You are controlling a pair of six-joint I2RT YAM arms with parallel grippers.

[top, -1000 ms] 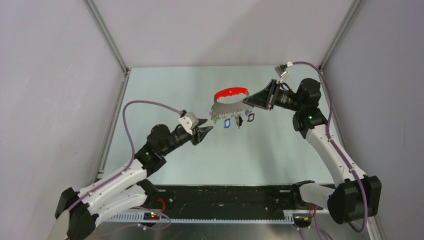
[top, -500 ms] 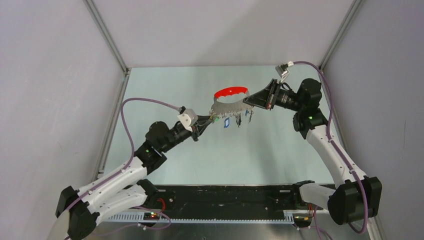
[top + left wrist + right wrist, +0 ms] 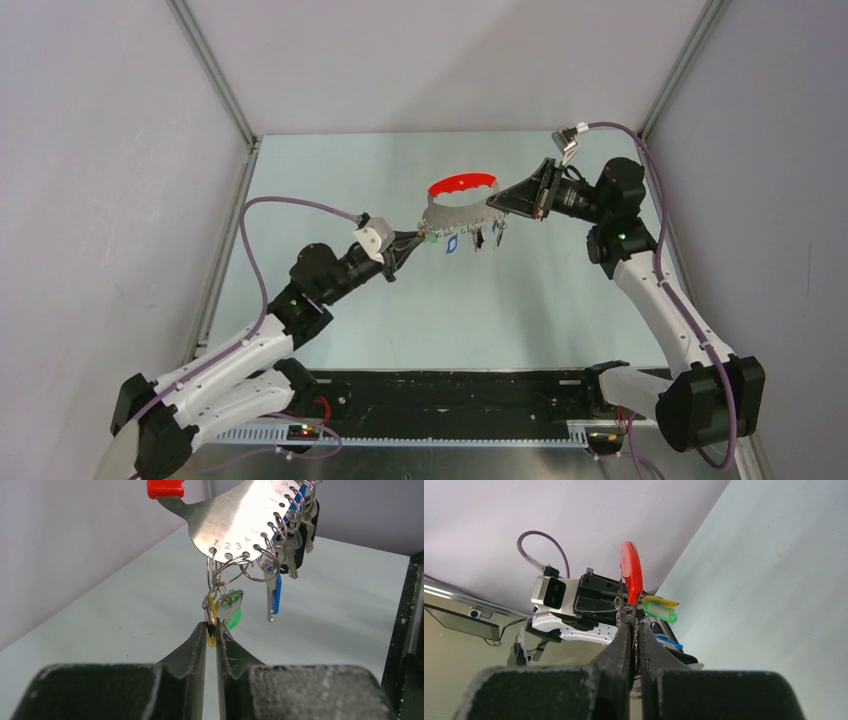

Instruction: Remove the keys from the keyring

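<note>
The keyring hangs in the air over the table: a red crescent (image 3: 462, 184) on a silver metal plate (image 3: 455, 213). My right gripper (image 3: 497, 205) is shut on the plate's right end, seen edge-on between its fingers (image 3: 634, 625). Several keys dangle on small rings from the plate (image 3: 240, 515): yellow-headed (image 3: 212, 632), green (image 3: 234, 617), blue (image 3: 272, 592) and dark (image 3: 300, 550). My left gripper (image 3: 420, 238) is at the plate's left end, its jaws (image 3: 212, 627) shut on the yellow-headed key.
A black strip (image 3: 450, 395) runs along the near edge between the arm bases. Aluminium frame posts (image 3: 215, 70) and grey walls close in the pale table (image 3: 400, 300) on three sides. The left arm's wrist camera (image 3: 549, 592) shows beyond the keyring.
My left gripper has risen slightly to the keyring's left end and closed on the yellow-headed key. The right gripper and keyring have barely moved.
</note>
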